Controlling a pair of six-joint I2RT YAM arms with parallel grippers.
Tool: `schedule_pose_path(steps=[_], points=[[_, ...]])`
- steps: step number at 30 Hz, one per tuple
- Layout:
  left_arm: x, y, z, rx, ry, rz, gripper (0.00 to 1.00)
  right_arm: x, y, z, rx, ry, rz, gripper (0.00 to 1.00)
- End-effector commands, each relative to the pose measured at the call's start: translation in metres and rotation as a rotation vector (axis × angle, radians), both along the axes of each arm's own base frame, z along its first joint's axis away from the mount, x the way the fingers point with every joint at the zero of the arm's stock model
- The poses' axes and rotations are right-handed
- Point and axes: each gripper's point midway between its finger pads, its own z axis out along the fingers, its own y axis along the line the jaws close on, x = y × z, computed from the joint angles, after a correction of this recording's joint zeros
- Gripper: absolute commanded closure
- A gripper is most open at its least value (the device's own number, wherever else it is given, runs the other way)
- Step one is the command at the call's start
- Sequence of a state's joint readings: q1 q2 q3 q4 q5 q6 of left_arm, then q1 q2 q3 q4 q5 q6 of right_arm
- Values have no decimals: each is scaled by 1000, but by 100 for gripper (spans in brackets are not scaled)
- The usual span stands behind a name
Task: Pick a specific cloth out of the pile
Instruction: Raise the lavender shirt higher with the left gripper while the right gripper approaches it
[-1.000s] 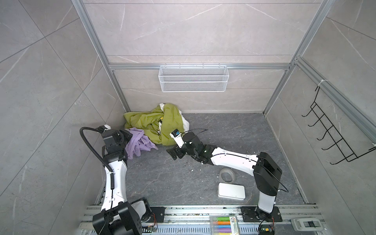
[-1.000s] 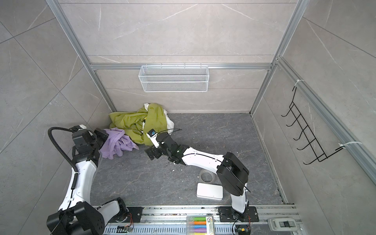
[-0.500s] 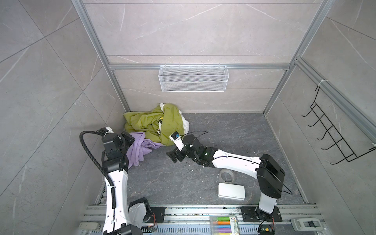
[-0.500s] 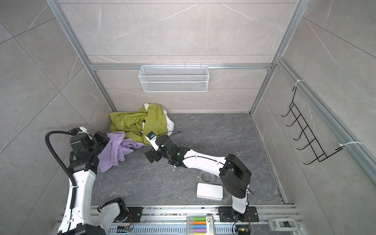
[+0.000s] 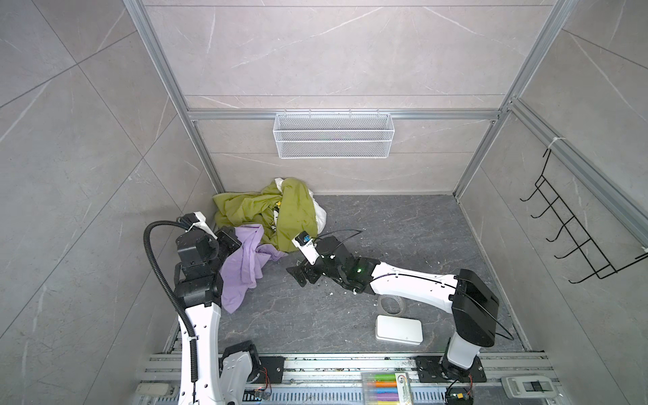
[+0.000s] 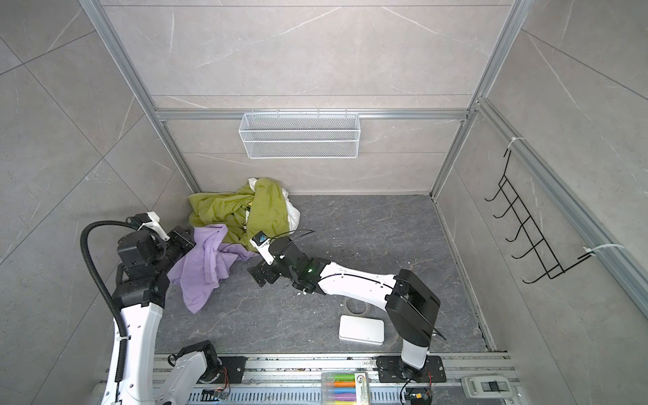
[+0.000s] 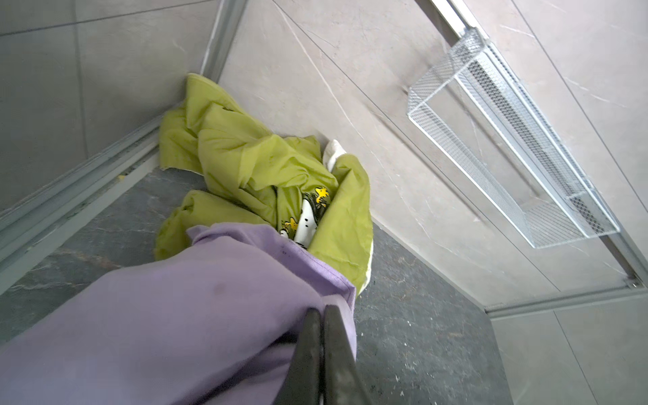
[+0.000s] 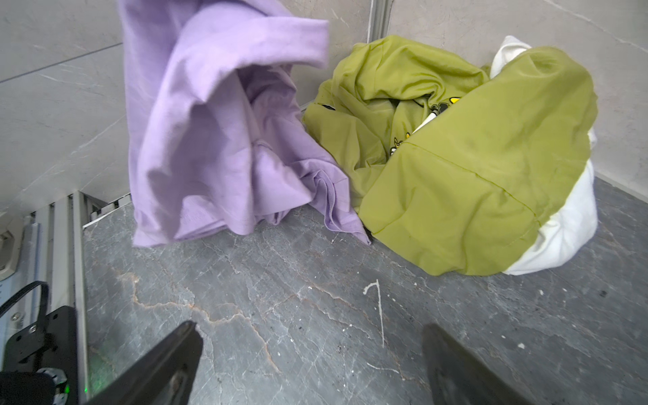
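My left gripper [image 7: 323, 336] is clamped together on a fold of the lavender cloth [image 7: 175, 315]; in the left wrist view the two dark fingers [image 7: 308, 350] sit pressed side by side with the fabric bunched around them. In both top views the left gripper [image 5: 231, 240] [image 6: 180, 240] is raised near the left wall, and the cloth [image 5: 242, 266] [image 6: 203, 270] drapes down from it toward the floor. In the right wrist view one trailing fold of the cloth [image 8: 196, 122] lies on the floor against the foot of the pile [image 8: 473, 157]. I cannot tell whether the hanging end touches the floor.

My right gripper [image 8: 312, 336] has its jaws spread wide apart with only bare floor between them, holding nothing. It is held well above the floor, near the pile [image 5: 287, 214] [image 6: 266, 210] and apart from it.

The pile is olive-green fabric with a yellow-and-white print, over white fabric, heaped in the back left corner.

A white wire basket [image 5: 333, 140] hangs on the back wall above the pile. A clear marker case [image 5: 385, 384] on the front rail holds coloured markers side by side. A closed white flat case [image 5: 399, 329] lies on the floor beside a tape roll [image 5: 391, 304]; its contents are hidden.
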State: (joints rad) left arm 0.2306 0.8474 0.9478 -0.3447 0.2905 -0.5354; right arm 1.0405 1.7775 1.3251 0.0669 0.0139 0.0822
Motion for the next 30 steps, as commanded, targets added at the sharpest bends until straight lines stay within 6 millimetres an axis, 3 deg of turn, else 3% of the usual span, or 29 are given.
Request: schedule_pose_path(steps=[1,12,19,30], points=[[-9,-27,48,102,-173,-149,100,-8,0,26,73,-21,24,0],[-17,-49,90,45,-272,-260,100,-14,-8,41,112,-47,33,0],[-25,-73,120,17,-348,-386,100,-16,-18,50,127,-71,17,0],[-32,-90,144,-49,-409,-478,100,-28,-28,73,214,-84,41,0]])
